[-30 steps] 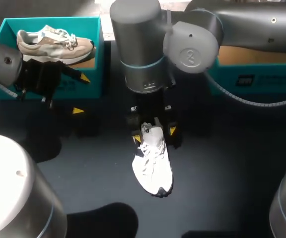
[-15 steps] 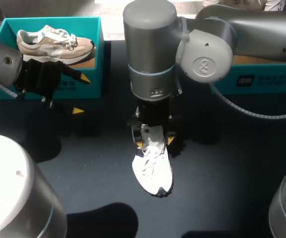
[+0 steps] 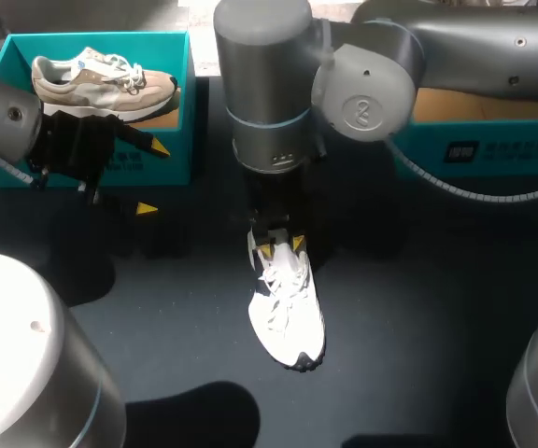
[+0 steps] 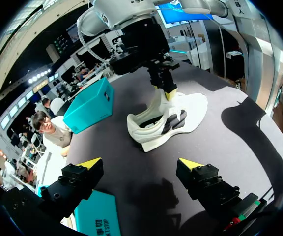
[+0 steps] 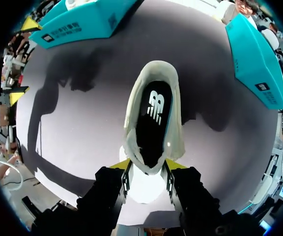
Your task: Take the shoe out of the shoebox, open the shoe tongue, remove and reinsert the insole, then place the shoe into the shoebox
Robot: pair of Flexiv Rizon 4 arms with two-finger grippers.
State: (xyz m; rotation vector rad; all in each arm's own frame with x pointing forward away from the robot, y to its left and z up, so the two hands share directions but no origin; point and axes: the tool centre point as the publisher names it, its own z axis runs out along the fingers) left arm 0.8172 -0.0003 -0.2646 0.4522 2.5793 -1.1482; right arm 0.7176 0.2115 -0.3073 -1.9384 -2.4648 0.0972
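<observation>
The white sneaker (image 3: 288, 317) lies on the dark surface (image 3: 418, 308) near the middle, its toe toward the robot and its heel toward the boxes. The right arm (image 3: 269, 84) stands upright over it. The right jaws are clamped on the shoe tongue (image 4: 157, 105): its yellow fingertips (image 5: 173, 164) press the white tongue from both sides and hold it raised above the laces. Seen from the right wrist, the open mouth of the sneaker lies just ahead of the right jaws. The black insole (image 5: 149, 128) sits flat inside, with a white logo (image 5: 155, 105) printed on it.

The left jaws hang well apart from the sneaker, just in front of the left shoebox (image 3: 92, 37). They stand wide apart, both yellow tips (image 4: 90, 162) holding nothing. That teal box carries a beige sneaker (image 3: 101, 82) lying on its side. The right shoebox (image 3: 493, 149), also teal, sits at the far right behind the right arm, showing a bare brown floor. Both boxes have dark print on their side walls, too small to make out.
</observation>
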